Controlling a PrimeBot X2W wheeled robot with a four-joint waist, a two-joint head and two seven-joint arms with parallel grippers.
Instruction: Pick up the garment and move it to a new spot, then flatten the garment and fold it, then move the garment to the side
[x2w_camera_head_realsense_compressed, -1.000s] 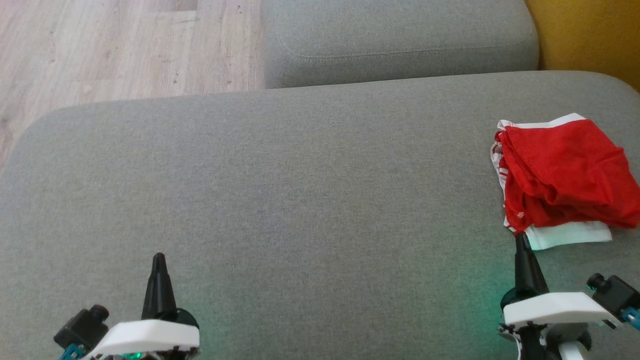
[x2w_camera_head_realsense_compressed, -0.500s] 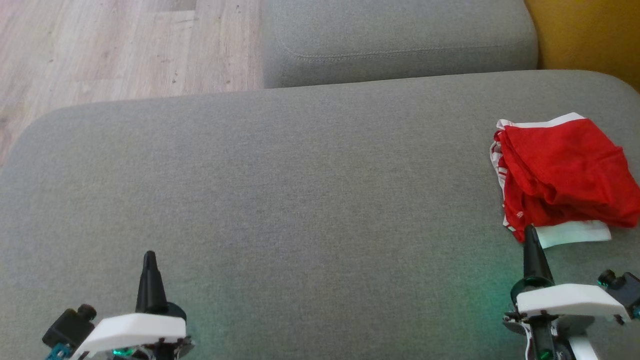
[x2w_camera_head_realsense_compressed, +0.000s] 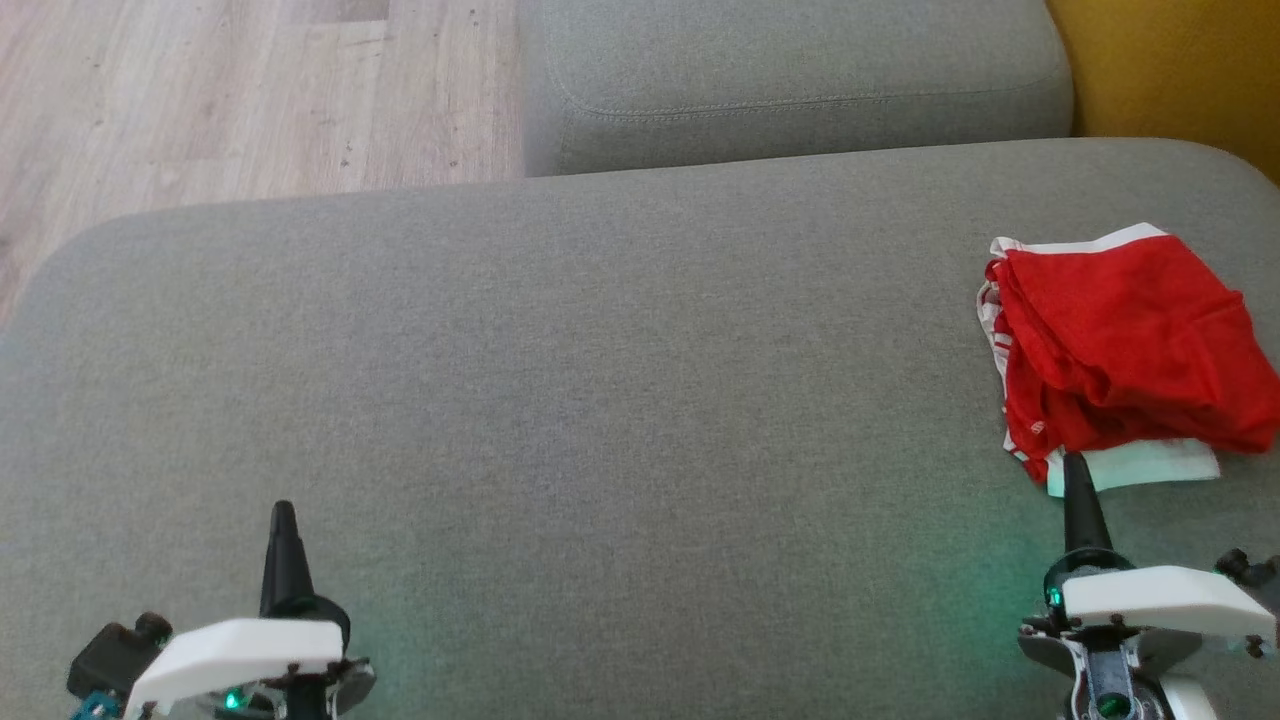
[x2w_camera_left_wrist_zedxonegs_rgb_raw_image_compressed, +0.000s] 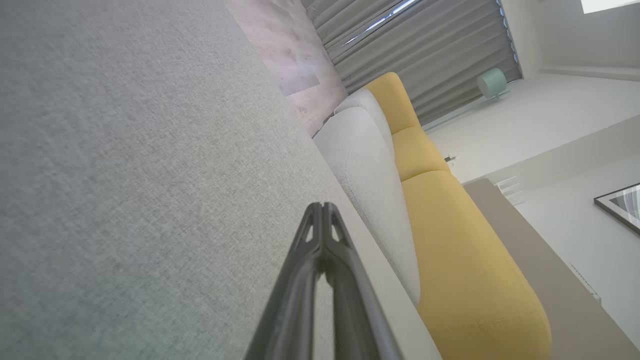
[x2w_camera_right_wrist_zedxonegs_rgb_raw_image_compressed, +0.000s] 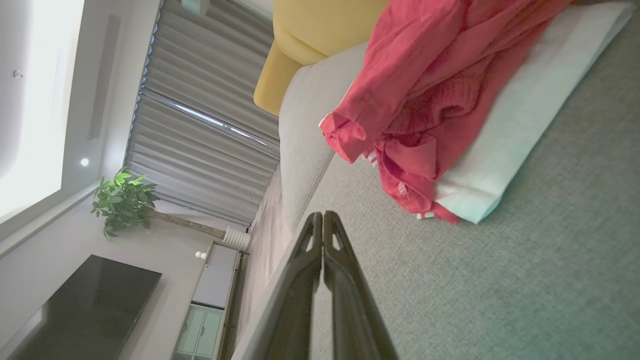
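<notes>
The garment (x2w_camera_head_realsense_compressed: 1120, 340) is red with white trim and lies bunched and roughly folded at the right end of the grey cushion (x2w_camera_head_realsense_compressed: 560, 380). It reappears in the right wrist view as red cloth over a white band (x2w_camera_right_wrist_zedxonegs_rgb_raw_image_compressed: 450, 95). My right gripper (x2w_camera_head_realsense_compressed: 1075, 468) is shut and empty, its tip just below the garment's white hem. In its own view the right gripper (x2w_camera_right_wrist_zedxonegs_rgb_raw_image_compressed: 322, 216) has both fingers pressed together. My left gripper (x2w_camera_head_realsense_compressed: 283, 512) is shut and empty at the lower left, far from the garment. The left wrist view shows that gripper (x2w_camera_left_wrist_zedxonegs_rgb_raw_image_compressed: 322, 207) closed above bare cushion.
A second grey cushion (x2w_camera_head_realsense_compressed: 800, 80) lies beyond the first, with wooden floor (x2w_camera_head_realsense_compressed: 230, 90) at the upper left. A yellow sofa part (x2w_camera_head_realsense_compressed: 1180, 70) fills the top right corner. The garment reaches the head view's right edge.
The left gripper has shifted slightly left in the head view, the right one slightly right. The garment lies where it was.
</notes>
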